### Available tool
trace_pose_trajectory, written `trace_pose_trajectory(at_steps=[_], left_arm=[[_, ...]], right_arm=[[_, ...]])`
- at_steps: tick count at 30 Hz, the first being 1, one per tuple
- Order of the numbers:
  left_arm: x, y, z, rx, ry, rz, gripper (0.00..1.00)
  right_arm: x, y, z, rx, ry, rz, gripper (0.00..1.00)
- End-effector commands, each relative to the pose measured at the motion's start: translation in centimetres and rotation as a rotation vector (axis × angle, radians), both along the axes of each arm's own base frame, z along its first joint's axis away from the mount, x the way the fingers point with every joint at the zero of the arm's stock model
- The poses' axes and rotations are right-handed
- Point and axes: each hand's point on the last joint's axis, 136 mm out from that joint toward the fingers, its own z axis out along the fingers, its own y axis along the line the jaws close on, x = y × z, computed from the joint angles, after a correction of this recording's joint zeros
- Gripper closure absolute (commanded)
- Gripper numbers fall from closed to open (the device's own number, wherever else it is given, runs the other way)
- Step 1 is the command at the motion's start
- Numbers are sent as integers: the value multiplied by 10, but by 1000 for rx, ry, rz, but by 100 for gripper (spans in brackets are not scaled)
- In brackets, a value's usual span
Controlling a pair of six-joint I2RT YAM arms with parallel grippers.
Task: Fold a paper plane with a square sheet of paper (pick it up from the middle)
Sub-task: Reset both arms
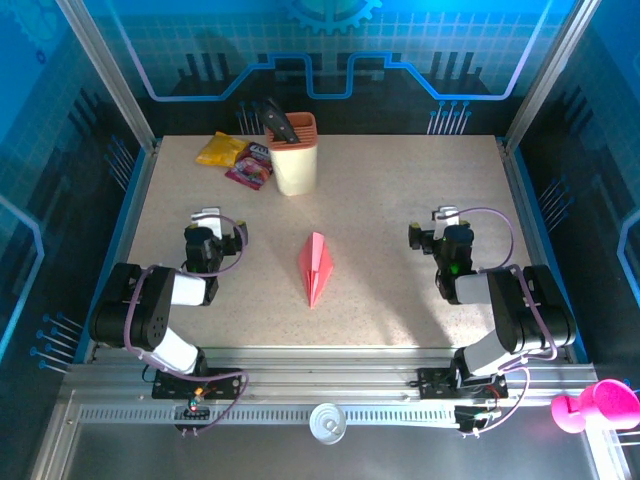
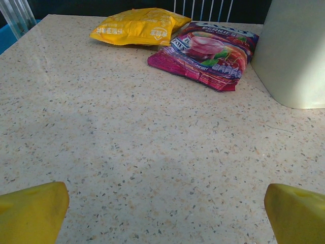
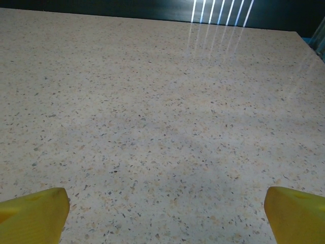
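Obs.: slim, pointed pink-red paper plane (image 1: 315,266) lies on the speckled beige desk (image 1: 400,190), about mid-desk, between the two arms and touching neither.

Key relation: plane is to the right of the left arm's yellow-tipped fingers (image 2: 31,209) and to the left of the right arm's yellow-tipped fingers (image 3: 31,209). From overhead it sits roughly midway. The left looks marginally nearer, but not by enough to settle the choice. Long axis runs near-to-far, leaning slightly, so either arm would come at it broadside, across the crease.

Fingers: both pairs spread wide and holding nothing. Bare desk between the tips in each wrist view.

Plane's look: matte, no print, widest around the middle, tapering to a sharp tip toward the near edge. A centre ridge line runs along its length. Judged: folding looks finished. What remains is the pick-up from the middle.

Far-left corner: yellow crinkly packet (image 2: 137,25), glossy purple-pink snack packet (image 2: 208,53), both well apart from the plane.
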Motion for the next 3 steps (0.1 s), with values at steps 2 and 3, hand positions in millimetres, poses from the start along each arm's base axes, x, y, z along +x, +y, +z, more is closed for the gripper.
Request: trace_pose_trajectory(at_steps=[2,3], left_arm=[[7,-4,11,-16,-41,-17,0],[7,-4,11,-16,-41,-17,0]], right_arm=[[8,0,14,2,-51,9,1],[8,1,13,-6,-49,9,1]])
